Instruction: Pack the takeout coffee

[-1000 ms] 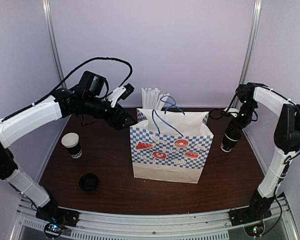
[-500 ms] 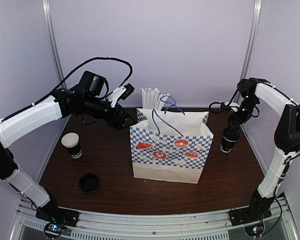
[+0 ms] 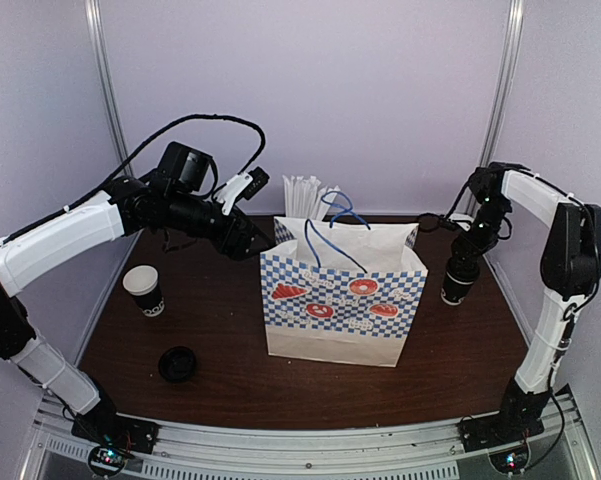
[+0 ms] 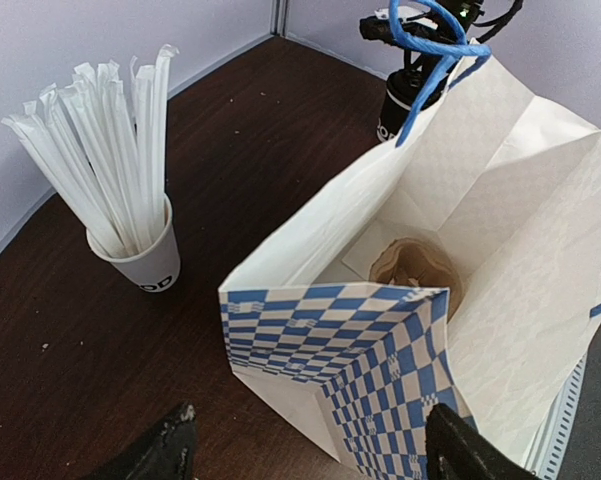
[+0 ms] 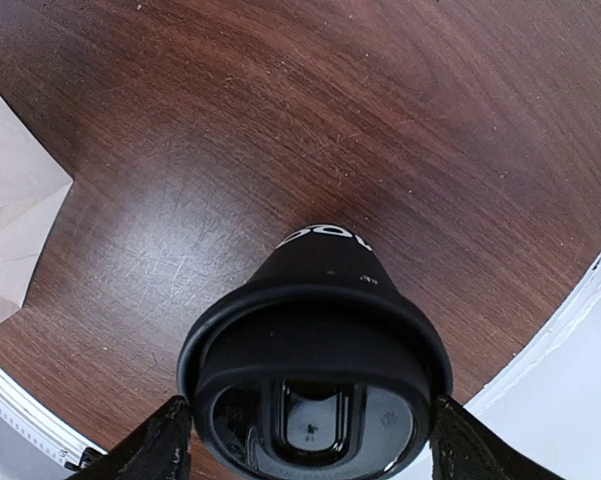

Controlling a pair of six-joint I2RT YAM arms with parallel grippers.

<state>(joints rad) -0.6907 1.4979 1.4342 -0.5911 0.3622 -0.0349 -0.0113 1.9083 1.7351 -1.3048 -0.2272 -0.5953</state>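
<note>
The takeout coffee [image 3: 458, 283], a black cup with white lettering and a black lid, stands on the table right of the paper bag [image 3: 345, 300]. My right gripper [image 3: 467, 258] hangs straight over it. In the right wrist view the lid [image 5: 315, 380] fills the space between the open fingers [image 5: 165, 440], which flank its rim; I cannot tell whether they touch it. My left gripper [image 3: 255, 243] hovers open at the bag's left side. In the left wrist view its gripper [image 4: 312, 435] straddles the checkered bag edge [image 4: 330, 330] without gripping.
A brown item [image 4: 415, 275] lies at the bottom of the open bag. A white cup of straws [image 4: 145, 260] stands behind the bag. A lidless white-rimmed cup [image 3: 143, 290] and a loose black lid [image 3: 177, 363] sit at the left.
The right arm's elbow and wrist have shifted slightly above the cup, first up, then back down. The cup, the bag and the left arm have stayed put.
</note>
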